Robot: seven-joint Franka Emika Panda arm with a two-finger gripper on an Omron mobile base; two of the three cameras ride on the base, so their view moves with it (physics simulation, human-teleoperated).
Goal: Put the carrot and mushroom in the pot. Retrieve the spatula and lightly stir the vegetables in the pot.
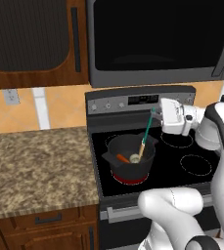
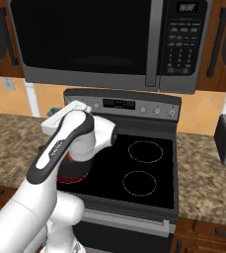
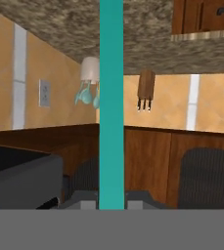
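Inspection at the stove (image 1: 182, 161): the pot (image 1: 129, 157) stood on the front left burner, which glowed red beneath it; the carrot (image 1: 122, 158) and the mushroom (image 1: 134, 158) lay inside on its floor, just beside each other. The gripper (image 1: 154, 111) hung above and behind the pot, its jaws pinching the top of the spatula (image 1: 146, 134); in the hand view the teal handle (image 3: 111, 102) ran straight up between the jaws; the tool slanted down so that its pale tan end reached into the pot beside the mushroom.

Judgement: both vegetables were placed and the stirring step was in hand. The spatula appeared light and rigid; held at the far end of a thin smooth handle, it may pivot or slip if the blade is pressed hard against the pot wall, so a gentle sweep seemed advisable. The carrot and mushroom looked small and light and should roll at a slight nudge; the pot seemed heavy enough to stay put.
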